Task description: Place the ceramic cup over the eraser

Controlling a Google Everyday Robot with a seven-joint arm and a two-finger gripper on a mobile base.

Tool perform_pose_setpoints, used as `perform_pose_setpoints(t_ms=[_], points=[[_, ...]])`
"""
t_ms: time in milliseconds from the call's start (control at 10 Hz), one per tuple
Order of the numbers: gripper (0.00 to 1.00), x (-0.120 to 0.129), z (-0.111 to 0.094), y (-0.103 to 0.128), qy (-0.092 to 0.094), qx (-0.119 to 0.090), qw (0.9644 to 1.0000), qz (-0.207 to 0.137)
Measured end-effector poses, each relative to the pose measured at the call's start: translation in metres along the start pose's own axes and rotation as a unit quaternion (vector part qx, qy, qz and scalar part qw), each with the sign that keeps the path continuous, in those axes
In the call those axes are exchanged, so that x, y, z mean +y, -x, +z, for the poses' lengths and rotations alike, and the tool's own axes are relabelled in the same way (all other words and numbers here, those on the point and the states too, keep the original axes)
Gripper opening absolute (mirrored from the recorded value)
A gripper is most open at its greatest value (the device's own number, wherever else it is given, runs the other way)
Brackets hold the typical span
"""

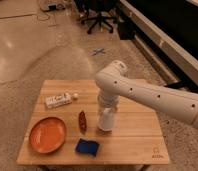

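Wooden table (137, 142) carried everything. White arm (152, 95) reached in from the right, gripper (107, 107) pointed straight down near table centre. It was above the wood (grip state: cannot tell). Orange plate (48, 135) sat well left; blue pad (86, 147) lay near the gripper's lower left.

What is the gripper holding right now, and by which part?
The gripper is above the table. Whether it is holding anything, and by which part, cannot be told.
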Motion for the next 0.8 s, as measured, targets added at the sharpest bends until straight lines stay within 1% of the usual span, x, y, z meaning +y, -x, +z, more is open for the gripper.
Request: perform_pose_setpoints(t_ms=[100,200,300,800], points=[[0.78,-0.001,0.0032,-0.0012,0.001,0.0,1.0,0.001],[0.79,-0.0012,0.0054,-0.0023,0.001,0.0,1.0,0.003],[0.79,0.0,0.0076,-0.0052,0.001,0.001,1.0,0.008],[0.79,0.0019,0.0083,-0.0052,0.002,0.001,0.9999,0.01]])
